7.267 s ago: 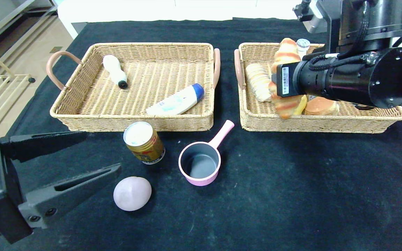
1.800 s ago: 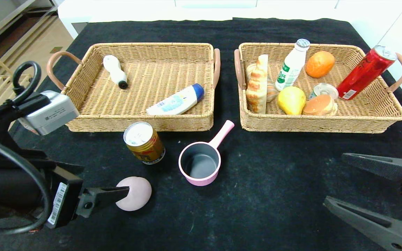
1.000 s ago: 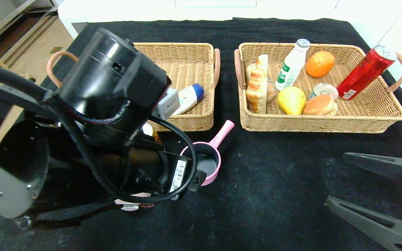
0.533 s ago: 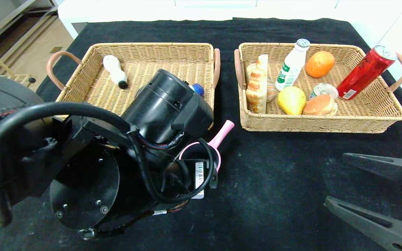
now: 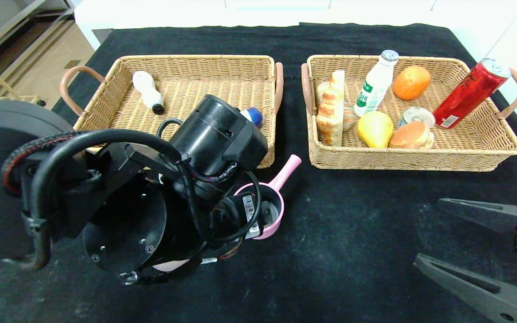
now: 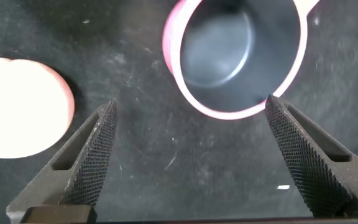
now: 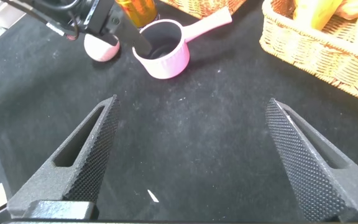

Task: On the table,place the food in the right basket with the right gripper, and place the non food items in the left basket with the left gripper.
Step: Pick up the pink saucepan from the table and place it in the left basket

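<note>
My left gripper hangs open over the table just short of the pink saucepan, whose rim lies beside one fingertip. The pale pink egg lies outside the other finger. In the head view the left arm covers the gold can and most of the egg, and the saucepan shows only its right side and handle. The left basket holds a white bottle and a blue-capped tube. My right gripper stands open and empty at the front right. The right basket holds bread, fruit and drinks.
The right wrist view shows bare black cloth under the right gripper, with the saucepan, egg and gold can beyond it. A red can leans on the right basket's far corner.
My left arm has swung in from the left edge over the can and egg and is still moving slowly, just short of the saucepan. The right arm has pulled back from the right basket and now holds still.
</note>
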Tool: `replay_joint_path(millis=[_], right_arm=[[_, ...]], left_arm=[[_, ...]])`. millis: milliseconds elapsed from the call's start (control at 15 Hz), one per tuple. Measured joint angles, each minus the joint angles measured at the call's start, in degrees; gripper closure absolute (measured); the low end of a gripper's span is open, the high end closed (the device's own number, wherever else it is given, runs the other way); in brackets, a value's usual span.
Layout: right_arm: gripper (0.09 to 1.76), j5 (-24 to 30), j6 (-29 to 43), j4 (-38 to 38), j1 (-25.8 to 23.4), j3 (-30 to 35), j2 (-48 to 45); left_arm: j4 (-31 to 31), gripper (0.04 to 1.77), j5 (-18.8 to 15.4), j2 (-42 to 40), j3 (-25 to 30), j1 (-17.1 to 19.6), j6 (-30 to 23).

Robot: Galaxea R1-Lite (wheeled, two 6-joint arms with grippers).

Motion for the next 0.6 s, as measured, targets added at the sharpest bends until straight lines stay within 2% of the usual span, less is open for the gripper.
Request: replay_joint_path(millis=[600], right_arm=[[0.14, 0.0, 0.0, -0.1, 0.0, 0.1, 0.5]], left_arm=[[0.0, 0.09, 1.8, 4.0, -3.3, 0.8, -1.6]])
